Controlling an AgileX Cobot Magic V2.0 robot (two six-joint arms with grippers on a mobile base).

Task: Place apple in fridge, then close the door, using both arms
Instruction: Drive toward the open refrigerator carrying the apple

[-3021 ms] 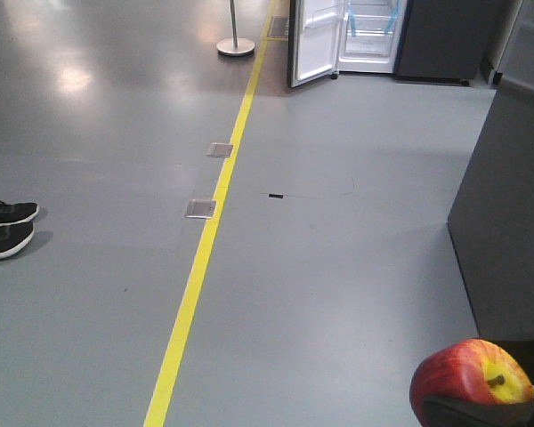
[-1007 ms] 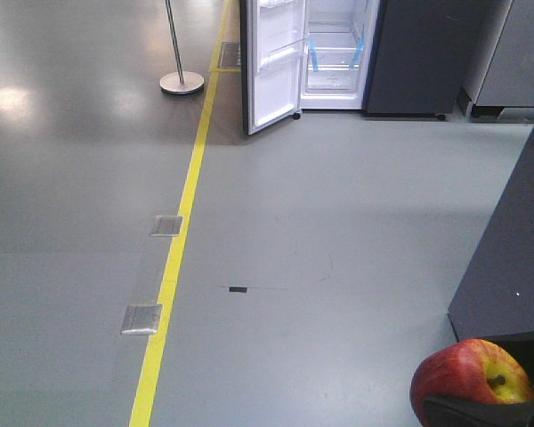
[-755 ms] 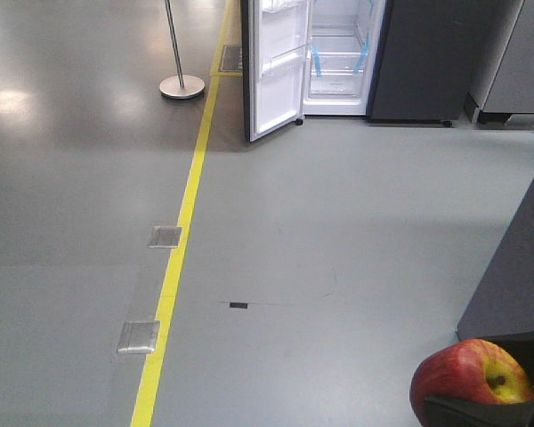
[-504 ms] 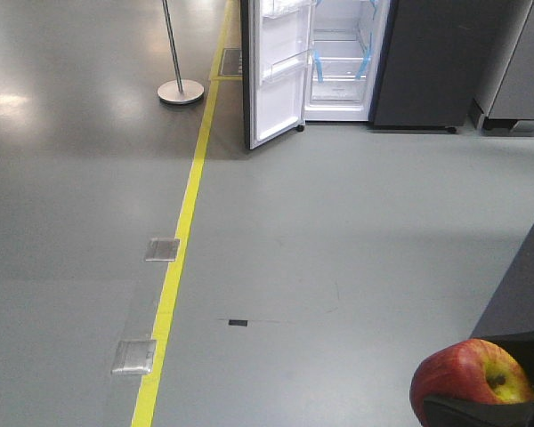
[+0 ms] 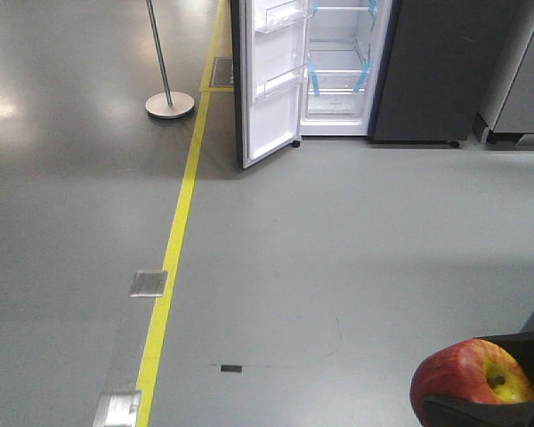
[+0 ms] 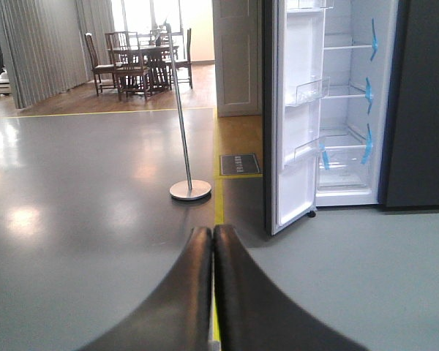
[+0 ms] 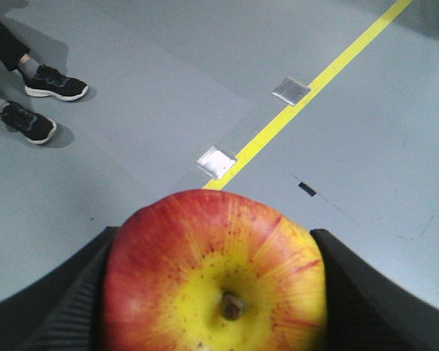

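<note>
The apple (image 5: 470, 378) sat low at the right edge of the front view, clamped between the two black fingers (image 7: 51, 307) of the right gripper (image 7: 216, 292), stem and yellow patch facing the wrist camera. The left gripper (image 6: 213, 238) held nothing, and its fingers were pressed together with no gap between them. Across a stretch of grey floor, well apart from the apple, the fridge (image 5: 336, 107) stood open, showing a white inside, glass shelves and blue tape strips (image 6: 371, 40). Its door (image 5: 267, 89) was swung out to the left, the white inner face with clear bins turned toward the robot. A dark panel (image 5: 427, 71) stood just right of the open compartment, perhaps part of the same unit. A yellow line (image 5: 173, 258) ran along the floor toward the door's left edge, with two metal floor plates (image 5: 149, 283) beside it and a post on a round base (image 5: 169, 104) near it. Black shoes (image 7: 55, 84) showed in the right wrist view.
</note>
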